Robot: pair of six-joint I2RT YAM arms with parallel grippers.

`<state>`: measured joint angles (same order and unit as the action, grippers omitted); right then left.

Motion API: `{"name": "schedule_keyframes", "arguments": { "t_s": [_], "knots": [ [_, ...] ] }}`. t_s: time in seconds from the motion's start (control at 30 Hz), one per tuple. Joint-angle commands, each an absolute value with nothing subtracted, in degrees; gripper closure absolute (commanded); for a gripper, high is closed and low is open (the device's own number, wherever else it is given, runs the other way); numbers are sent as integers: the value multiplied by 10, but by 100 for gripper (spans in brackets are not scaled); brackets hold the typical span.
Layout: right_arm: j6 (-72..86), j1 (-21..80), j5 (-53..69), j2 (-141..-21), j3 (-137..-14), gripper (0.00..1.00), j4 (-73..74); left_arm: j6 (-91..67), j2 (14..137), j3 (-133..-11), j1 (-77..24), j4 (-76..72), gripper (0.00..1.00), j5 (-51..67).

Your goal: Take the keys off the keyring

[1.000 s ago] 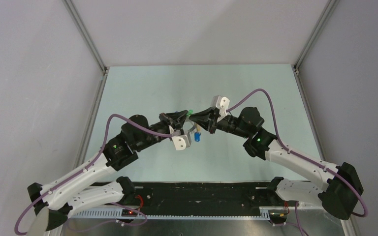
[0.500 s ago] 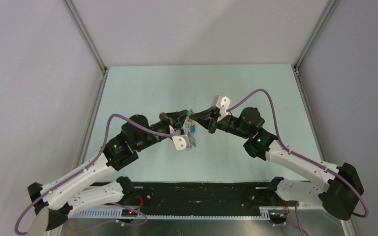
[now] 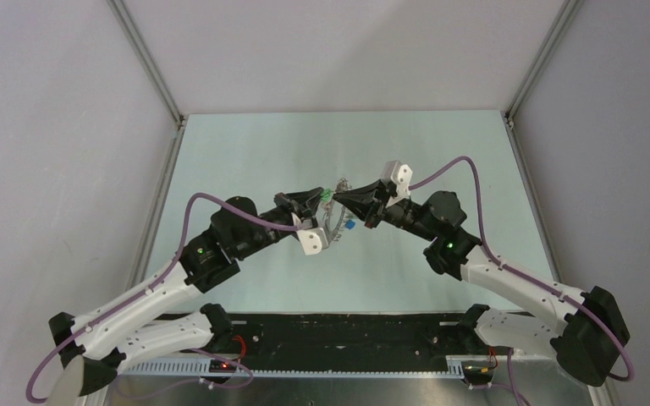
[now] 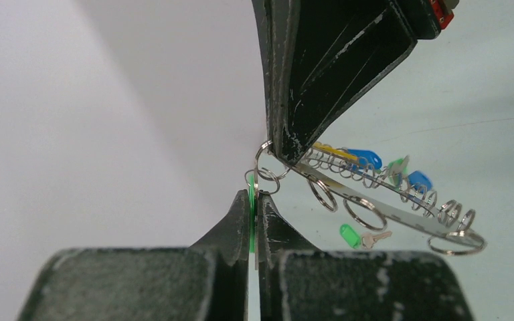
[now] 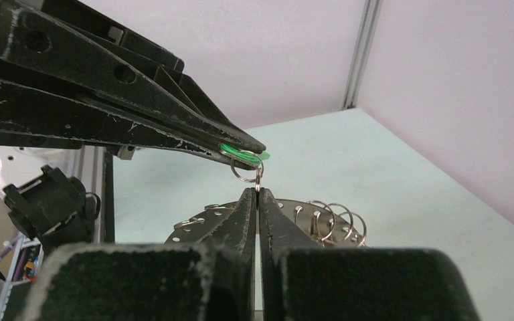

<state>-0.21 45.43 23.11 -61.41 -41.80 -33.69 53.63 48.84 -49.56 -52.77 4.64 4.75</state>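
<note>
The keyring (image 4: 381, 208) is a flat grey perforated ring carrying several small split rings. It hangs in the air between both grippers (image 3: 334, 222). My left gripper (image 4: 254, 200) is shut on a green-tagged key (image 4: 251, 208), which is linked to the keyring by a small split ring (image 5: 244, 171). My right gripper (image 5: 256, 194) is shut on a small split ring. The two gripper tips almost touch, left (image 3: 322, 200) and right (image 3: 339, 199).
Loose keys with blue, green and yellow tags lie on the pale green table (image 3: 245, 161) below the keyring. Grey walls and aluminium frame posts (image 3: 148, 59) enclose the table on three sides.
</note>
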Motion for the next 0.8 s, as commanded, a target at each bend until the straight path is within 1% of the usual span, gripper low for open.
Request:
{"name": "schedule_keyframes", "arguments": {
  "t_s": [0.0,0.13,0.37,0.4,0.43,0.47,0.53,0.57,0.67,0.77],
  "knots": [
    [53,451,250,-617,-393,100,-533,510,496,-515,-530,31,100,35],
    [62,449,259,-626,-377,100,-590,496,499,-519,-530,31,100,24],
    [68,445,261,-616,-374,100,-609,487,506,-526,-530,34,100,23],
    [70,443,259,-614,-374,91,-595,486,505,-527,-530,34,100,22],
    [70,441,258,-609,-374,84,-586,485,501,-528,-530,34,100,21],
    [69,439,254,-606,-374,72,-561,484,496,-528,-530,34,100,20],
    [63,436,243,-596,-371,62,-524,488,489,-525,-529,34,100,21],
    [57,436,241,-590,-370,60,-506,493,487,-523,-530,34,100,23],
    [45,435,240,-580,-369,58,-483,496,484,-522,-530,34,100,31],
    [30,436,245,-572,-369,61,-470,497,481,-522,-529,34,100,36]
  ]
}}
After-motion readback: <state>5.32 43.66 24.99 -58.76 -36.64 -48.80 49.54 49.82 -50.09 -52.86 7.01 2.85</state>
